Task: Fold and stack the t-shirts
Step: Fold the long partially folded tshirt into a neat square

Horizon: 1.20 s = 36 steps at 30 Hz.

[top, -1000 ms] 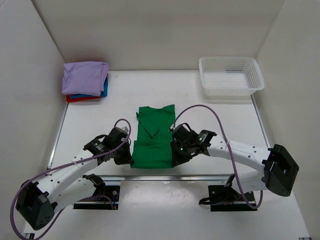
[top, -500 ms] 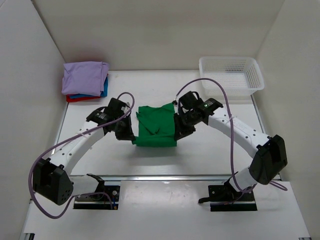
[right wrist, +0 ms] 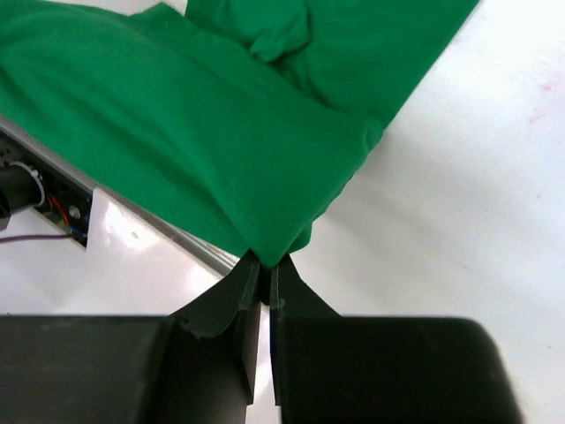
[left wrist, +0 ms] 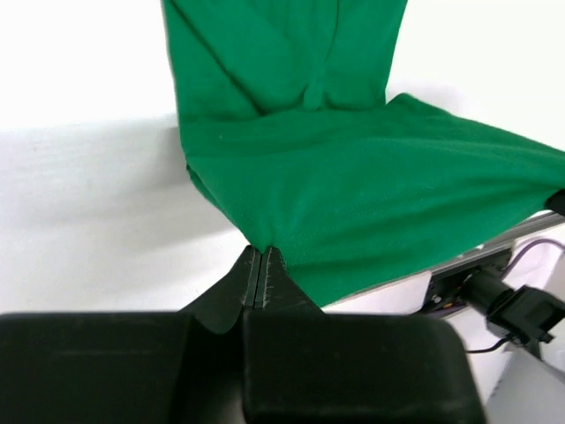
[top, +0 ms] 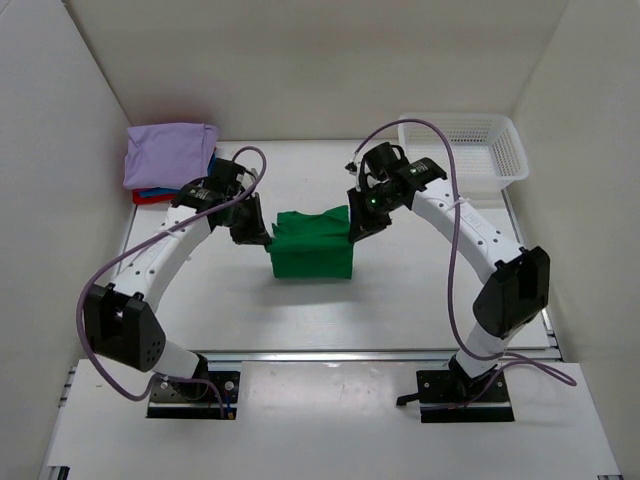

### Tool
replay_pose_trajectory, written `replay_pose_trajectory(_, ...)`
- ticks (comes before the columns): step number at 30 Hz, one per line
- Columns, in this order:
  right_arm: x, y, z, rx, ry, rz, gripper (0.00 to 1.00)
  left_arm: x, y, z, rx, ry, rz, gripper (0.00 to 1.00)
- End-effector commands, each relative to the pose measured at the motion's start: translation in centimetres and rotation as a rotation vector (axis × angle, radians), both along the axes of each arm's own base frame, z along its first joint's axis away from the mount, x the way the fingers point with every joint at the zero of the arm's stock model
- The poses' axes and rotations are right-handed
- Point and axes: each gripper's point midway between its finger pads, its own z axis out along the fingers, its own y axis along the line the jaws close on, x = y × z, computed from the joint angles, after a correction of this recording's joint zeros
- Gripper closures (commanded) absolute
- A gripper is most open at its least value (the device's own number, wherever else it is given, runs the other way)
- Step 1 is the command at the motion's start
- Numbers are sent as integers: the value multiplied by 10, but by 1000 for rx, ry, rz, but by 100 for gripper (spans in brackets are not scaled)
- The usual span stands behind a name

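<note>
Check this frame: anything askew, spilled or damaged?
Nothing stands out. The green shirt is lifted mid-fold, one corner pinched by the left gripper and one by the right gripper, jaws shut. The far-left stack is only slightly uneven, the red shirt peeking out under the lavender shirt.

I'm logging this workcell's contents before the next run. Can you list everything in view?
green t-shirt: 1, bright green, mid-table, partly folded, near edge raised between the two grippers
folded t-shirts: 3 in one stack, lavender on top with blue and red beneath, far left corner
basket: 1, white plastic mesh, far right corner, nothing visible inside
table: 1, white, under everything
left gripper: 1, black, shut on the green t-shirt's left corner
right gripper: 1, black, shut on its right corner
</note>
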Motion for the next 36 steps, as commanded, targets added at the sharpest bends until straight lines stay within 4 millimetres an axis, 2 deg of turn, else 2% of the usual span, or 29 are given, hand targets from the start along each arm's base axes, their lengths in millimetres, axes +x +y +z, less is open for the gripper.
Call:
replay_pose_trajectory(1,21,-8,1,-14,-32,-6,100,18,4,2,-20,-18,3,100)
replay_pose_trajectory(8,63,-9,-20,6,-31,-40,100,45,4,-20,-9,6,26,100)
replay_pose_trajectory(15,94,-14,-35,7,-28,-52,100,67,3,-43,1,33,41,100)
replay_pose_trajectory(23,123,-12,-39,20,-35,-64,100,96,13,-44,-28,5,86,100)
replay_pose_trajectory(25,136,-11,-39,21,-53,-68,100,105,14,-43,-41,-5,101,100)
replay_pose_trajectory(26,141,-7,-32,35,-77,-54,100,110,17,-44,-44,-12,113,100)
replay_pose_trajectory(27,144,-6,-42,21,-59,-58,100,111,19,-44,-47,-14,119,100)
replay_pose_trajectory(31,163,0,-52,2,-84,-50,98,125,23,-56,-37,-17,135,98)
replay_pose_trajectory(33,170,4,-57,-2,-87,-53,96,132,24,-68,-26,-6,148,96)
replay_pose_trajectory(34,170,6,-70,-18,-68,-50,92,136,23,-70,-29,-15,146,91)
replay_pose_trajectory(36,185,6,-76,-41,-107,-80,87,150,22,-77,-35,-23,160,78)
